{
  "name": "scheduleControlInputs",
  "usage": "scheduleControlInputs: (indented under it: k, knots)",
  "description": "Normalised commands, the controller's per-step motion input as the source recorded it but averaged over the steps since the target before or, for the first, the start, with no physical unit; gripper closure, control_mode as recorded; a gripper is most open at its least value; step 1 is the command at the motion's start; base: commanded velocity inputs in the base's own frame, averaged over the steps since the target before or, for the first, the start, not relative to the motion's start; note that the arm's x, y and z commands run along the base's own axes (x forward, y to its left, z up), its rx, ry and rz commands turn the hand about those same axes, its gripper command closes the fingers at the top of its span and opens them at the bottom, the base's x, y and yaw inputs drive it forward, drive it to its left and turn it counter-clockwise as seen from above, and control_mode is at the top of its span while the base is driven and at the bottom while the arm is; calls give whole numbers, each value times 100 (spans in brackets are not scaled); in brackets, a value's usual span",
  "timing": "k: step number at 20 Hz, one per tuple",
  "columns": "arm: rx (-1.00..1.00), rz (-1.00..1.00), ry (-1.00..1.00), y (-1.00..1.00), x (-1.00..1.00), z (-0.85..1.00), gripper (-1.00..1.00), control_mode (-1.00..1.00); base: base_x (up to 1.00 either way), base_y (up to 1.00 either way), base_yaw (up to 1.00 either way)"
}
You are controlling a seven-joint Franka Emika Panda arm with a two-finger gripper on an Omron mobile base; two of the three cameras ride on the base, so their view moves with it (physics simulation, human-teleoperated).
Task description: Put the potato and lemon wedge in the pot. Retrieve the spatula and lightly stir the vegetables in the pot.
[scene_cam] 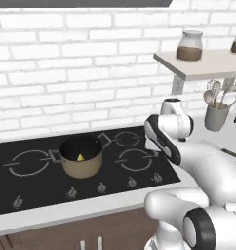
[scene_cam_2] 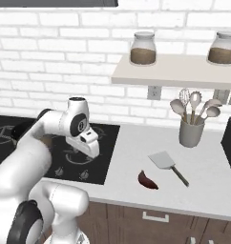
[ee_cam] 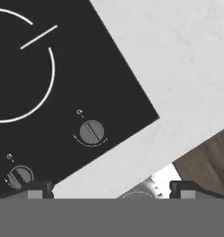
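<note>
My view takes in a white counter (scene_cam_2: 136,143) that carries a black cooktop (scene_cam: 42,185) set against a white brick wall (scene_cam: 66,63). A shelf (scene_cam_2: 174,71) on that wall bears two brown-filled jars (scene_cam_2: 143,48). My arm (scene_cam: 207,166) bends over the right end of the cooktop. The pot (scene_cam: 81,157), tan with a dark inside, stands on the cooktop between the left and right burner rings. The lemon wedge (scene_cam: 80,157) lies inside the pot, a small yellow piece on its dark floor. A grey utensil cup (scene_cam_2: 191,132) full of spoons and a whisk stands on the counter below the shelf. The spatula (scene_cam_2: 166,163) lies flat on the counter, in front of the cup and well apart from the pot. The potato (scene_cam_2: 147,179), dark reddish-brown, lies near the counter's front edge, just beside the spatula's blade. My gripper (ee_cam: 111,190) hangs above the cooktop's front right corner, over two control knobs (ee_cam: 91,132), its jaws spread wide and holding nothing.
</note>
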Motion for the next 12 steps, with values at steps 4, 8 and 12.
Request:
scheduleControlInputs:
  k: [4,8,12]
  knots:
    - [-1,-9,13,-100,0,-23,-100,-100,0,0,0]
    - [-3,-2,12,-100,3,-4,-100,-100,0,0,0]
    - [-4,1,8,-100,0,-2,-100,-100,0,0,0]
